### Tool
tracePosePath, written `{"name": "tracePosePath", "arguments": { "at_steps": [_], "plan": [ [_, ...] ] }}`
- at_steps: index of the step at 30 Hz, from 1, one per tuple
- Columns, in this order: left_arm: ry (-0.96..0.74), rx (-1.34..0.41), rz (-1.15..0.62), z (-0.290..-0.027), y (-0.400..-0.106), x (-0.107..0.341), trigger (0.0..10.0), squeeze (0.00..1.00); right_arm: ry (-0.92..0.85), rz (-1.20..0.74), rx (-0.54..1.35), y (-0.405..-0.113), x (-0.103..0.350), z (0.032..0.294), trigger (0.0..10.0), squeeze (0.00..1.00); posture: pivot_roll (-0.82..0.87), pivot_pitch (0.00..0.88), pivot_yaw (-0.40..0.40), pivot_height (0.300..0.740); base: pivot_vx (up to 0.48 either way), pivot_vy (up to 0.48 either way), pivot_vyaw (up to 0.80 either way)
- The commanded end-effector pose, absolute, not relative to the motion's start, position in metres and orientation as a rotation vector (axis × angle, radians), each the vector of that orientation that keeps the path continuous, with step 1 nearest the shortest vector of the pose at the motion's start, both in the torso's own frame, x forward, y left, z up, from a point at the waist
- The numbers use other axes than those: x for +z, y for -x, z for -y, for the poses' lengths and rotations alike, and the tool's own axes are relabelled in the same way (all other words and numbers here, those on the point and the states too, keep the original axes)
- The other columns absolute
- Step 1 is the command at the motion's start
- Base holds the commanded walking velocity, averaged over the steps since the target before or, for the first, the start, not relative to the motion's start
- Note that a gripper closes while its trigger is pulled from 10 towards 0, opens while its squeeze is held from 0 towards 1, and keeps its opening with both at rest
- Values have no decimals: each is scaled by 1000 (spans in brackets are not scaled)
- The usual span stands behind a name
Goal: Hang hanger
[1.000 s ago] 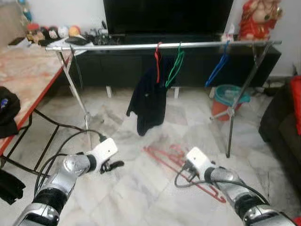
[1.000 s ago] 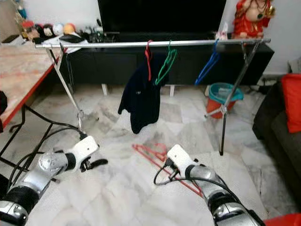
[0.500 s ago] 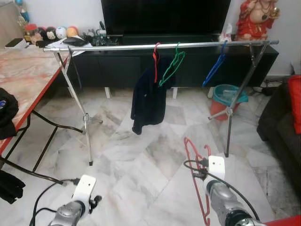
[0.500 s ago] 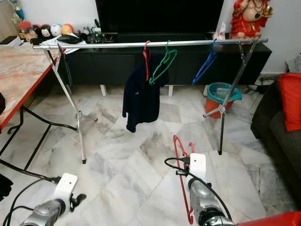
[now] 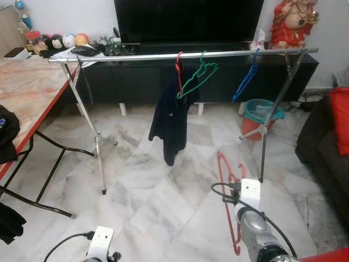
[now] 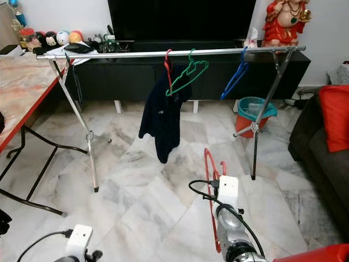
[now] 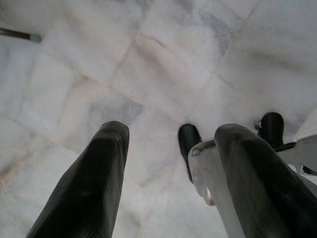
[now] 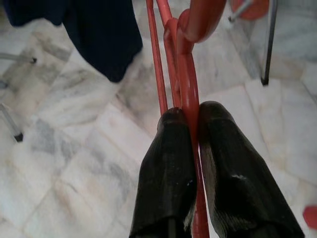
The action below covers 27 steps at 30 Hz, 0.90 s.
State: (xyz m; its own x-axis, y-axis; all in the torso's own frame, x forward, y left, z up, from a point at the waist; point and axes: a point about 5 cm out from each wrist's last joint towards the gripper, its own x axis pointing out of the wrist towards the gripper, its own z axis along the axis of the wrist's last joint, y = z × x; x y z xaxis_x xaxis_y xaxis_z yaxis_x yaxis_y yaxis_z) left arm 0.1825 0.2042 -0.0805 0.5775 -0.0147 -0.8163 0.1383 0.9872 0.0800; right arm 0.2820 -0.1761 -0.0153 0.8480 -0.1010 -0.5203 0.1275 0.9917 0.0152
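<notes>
A: Claw status?
B: Right gripper [image 8: 190, 124] is clamped on the red hanger [image 5: 229, 188]; we see both fingers [image 8: 168, 163] pinching its wire in the wrist view. Hanger is off the floor, standing roughly upright in front of the right arm, hook end up and far from us.
A: Left one?
B: Left gripper [image 7: 168, 148] is low at the near left, fingers spread, holding nothing, pointed at the marble floor [image 5: 142, 180].
A: And the rack?
B: Metal rail [image 5: 180, 55] runs left to right beyond the hanger, well apart from it. On the rail we see a red hanger carrying a dark jacket [image 5: 170, 117], a green hanger [image 5: 197, 76] just right of it, and a blue hanger [image 5: 246, 79] further right. Table [image 5: 27, 93] on the far left, teal bucket [image 5: 263, 112] behind the rack's right leg.
</notes>
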Motion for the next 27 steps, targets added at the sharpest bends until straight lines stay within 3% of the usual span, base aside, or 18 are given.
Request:
{"name": "tracePosePath", "arguments": {
  "at_steps": [1, 13, 27],
  "plan": [
    [-132, -75, -974, -206, -178, -83, 10000, 0, -47, -500, -106, -291, -7, 171, 10000, 0, 93, 0, -6, 740, 296, 0, 0],
    [-130, -85, -983, -205, -177, -83, 10000, 0, -49, -476, -105, -296, -2, 169, 10000, 0, 93, 0, -6, 740, 350, 0, 0],
    [-126, -98, -988, -202, -176, -84, 10000, 0, -40, -463, -116, -299, 2, 171, 10000, 0, 92, 0, -5, 740, 480, 0, 0]
  ]
}}
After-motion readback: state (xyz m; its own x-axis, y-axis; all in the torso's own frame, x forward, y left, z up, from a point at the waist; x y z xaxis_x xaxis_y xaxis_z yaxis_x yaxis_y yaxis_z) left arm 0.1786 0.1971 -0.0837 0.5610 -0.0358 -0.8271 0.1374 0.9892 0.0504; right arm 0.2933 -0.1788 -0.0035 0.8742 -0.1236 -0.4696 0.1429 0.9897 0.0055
